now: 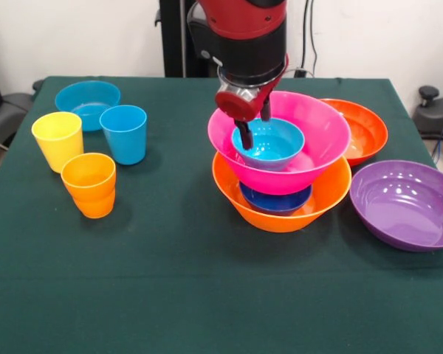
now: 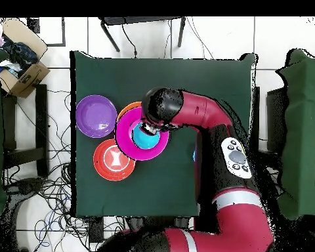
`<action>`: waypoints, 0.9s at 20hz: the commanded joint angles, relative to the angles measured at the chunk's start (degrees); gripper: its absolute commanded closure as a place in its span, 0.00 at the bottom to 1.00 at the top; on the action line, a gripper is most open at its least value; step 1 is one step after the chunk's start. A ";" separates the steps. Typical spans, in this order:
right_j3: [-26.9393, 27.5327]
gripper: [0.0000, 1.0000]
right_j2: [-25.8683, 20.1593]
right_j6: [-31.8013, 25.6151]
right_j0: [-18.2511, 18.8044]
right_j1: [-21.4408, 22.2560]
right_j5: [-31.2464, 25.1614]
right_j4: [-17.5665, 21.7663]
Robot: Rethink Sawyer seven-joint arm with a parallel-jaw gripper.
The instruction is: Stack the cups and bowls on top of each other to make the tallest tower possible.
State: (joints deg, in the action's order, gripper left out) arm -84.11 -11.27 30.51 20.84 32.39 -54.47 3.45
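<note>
The tower stands right of centre: the large orange bowl (image 1: 280, 220) at the base, the small dark blue bowl (image 1: 275, 200) in it, the large pink bowl (image 1: 325, 140) (image 2: 124, 138) on that, and the small teal bowl (image 1: 273, 145) (image 2: 146, 138) level inside the pink one. My gripper (image 1: 255, 123) hangs over the teal bowl's near left rim, open, with one finger on each side of the rim. Off to the left stand the yellow cup (image 1: 57, 140), the light blue cup (image 1: 124, 133) and the orange cup (image 1: 90, 184), all upright. In the overhead view the arm hides the gripper and the cups.
A shallow light blue bowl (image 1: 87, 102) sits behind the cups. The wide red-orange bowl (image 1: 365, 129) (image 2: 114, 159) lies behind the tower on the right, and the wide purple bowl (image 1: 406, 203) (image 2: 96, 116) lies near the table's right edge.
</note>
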 commanded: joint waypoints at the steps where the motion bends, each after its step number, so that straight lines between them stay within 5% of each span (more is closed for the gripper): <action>1: -7.44 0.00 0.63 12.73 -1.18 8.55 -0.84 -0.99; 8: -14.04 0.00 1.52 14.95 -2.44 15.88 -1.30 -3.47; 18: -24.57 0.00 1.56 19.52 -4.45 17.25 12.54 -9.36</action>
State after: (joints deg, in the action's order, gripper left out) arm -98.44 -9.20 32.66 18.11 49.36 -51.06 -3.76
